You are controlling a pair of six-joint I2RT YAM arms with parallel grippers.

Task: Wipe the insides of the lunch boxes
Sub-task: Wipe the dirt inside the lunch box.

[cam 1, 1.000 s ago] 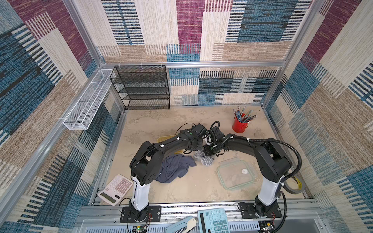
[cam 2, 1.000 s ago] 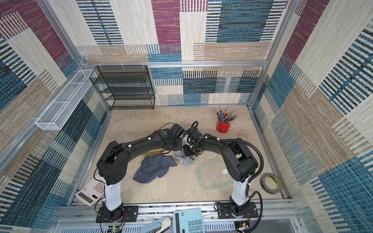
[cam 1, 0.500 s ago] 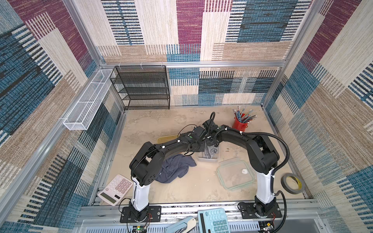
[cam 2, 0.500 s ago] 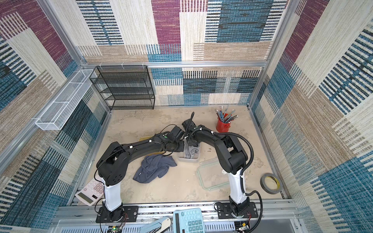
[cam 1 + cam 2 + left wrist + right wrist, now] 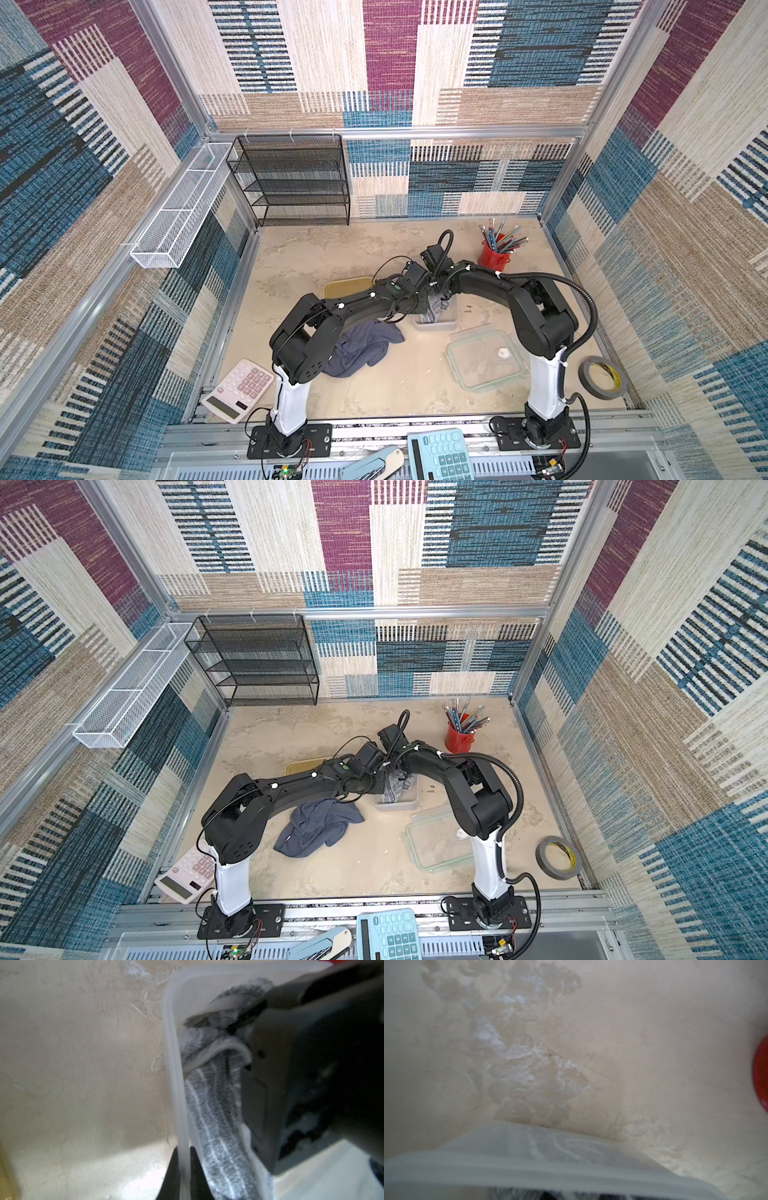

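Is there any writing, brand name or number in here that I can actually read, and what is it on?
No text here can be read.
White calculator: the key markings are too small to read.
Blue calculator: the key markings are too small to read.
Tape roll: there is black print on the yellow inner core, too blurred to read.

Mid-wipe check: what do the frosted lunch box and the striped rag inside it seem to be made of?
The frosted lunch box: apparently translucent plastic, matte and milky; mottling of the tabletop shows dimly through its wall. The striped rag: soft textile, probably knitted or terry, grey with thin white lines; it bunches in folds and looks nubby. Fibre cannot be told.
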